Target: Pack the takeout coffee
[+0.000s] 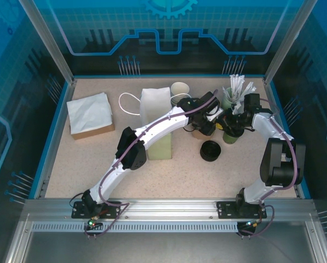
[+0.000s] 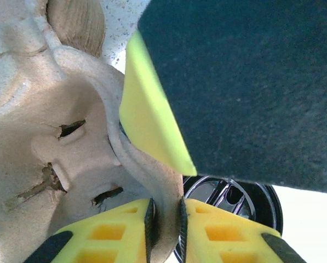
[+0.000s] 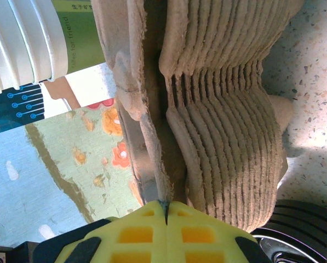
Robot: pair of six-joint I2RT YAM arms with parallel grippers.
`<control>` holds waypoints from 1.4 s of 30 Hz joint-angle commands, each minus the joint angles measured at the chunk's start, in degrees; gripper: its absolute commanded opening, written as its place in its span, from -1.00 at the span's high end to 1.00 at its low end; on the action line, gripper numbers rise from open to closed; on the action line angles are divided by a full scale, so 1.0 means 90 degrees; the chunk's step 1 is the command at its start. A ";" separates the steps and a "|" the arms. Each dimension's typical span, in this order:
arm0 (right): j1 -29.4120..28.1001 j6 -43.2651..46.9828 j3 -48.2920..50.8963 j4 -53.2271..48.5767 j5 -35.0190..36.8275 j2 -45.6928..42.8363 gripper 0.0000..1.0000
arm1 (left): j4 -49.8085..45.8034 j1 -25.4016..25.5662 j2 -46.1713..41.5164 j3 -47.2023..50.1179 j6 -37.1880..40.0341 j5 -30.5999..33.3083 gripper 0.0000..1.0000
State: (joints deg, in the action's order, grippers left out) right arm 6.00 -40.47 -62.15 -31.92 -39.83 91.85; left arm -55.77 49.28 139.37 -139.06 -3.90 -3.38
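- Right now the pulp cup carrier [image 2: 53,137] is right of centre over the surface [image 1: 86,164], between my two arms. It is just beside the green cup [image 3: 70,181] and the black lid [image 2: 234,203].
- My left hand [image 2: 166,216] is clamped on one of its raised walls. My right hand [image 3: 166,205] is pinched together on its thin edge flange.
- I judge it light, slightly soft and easy to tear; small slits show in the pulp.
- I'd grip the thicker rim on opposite sides, and squeeze gently.
- The white bag [image 1: 155,109] stands nearby.

Speckled tabletop [image 1: 168,175] inside a blue-rimmed enclosure [image 1: 54,126].
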 commanded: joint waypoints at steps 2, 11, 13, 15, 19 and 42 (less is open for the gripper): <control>0.0002 0.0020 -0.0255 -0.0137 0.0168 -0.0199 0.75 | -0.0234 -0.0045 0.0139 -0.0211 0.0141 0.0043 0.66; 0.0026 0.0339 -0.0513 -0.0687 0.0690 -0.0488 0.54 | -0.0245 -0.0042 0.0091 -0.0213 0.0190 0.0133 0.80; 0.0028 0.0389 -0.0528 -0.0800 0.0788 -0.0527 0.60 | -0.0257 -0.0038 0.0083 -0.0221 0.0189 0.0178 0.83; 0.0018 0.0400 -0.0484 -0.0828 0.0841 -0.0571 0.73 | -0.0268 -0.0040 0.0064 -0.0214 0.0199 0.0185 0.84; -0.0021 0.0377 -0.0338 -0.0813 0.0883 -0.0606 0.85 | -0.0253 -0.0045 0.0022 -0.0216 0.0211 0.0209 0.89; -0.0383 0.0219 -0.0026 -0.0443 0.1040 -0.0208 0.95 | -0.0238 -0.0045 -0.0118 -0.0211 0.0230 0.0337 1.00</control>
State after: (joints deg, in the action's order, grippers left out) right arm 3.25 -38.13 -62.98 -35.94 -31.22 89.19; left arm -56.25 49.23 139.37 -139.46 -2.57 -1.30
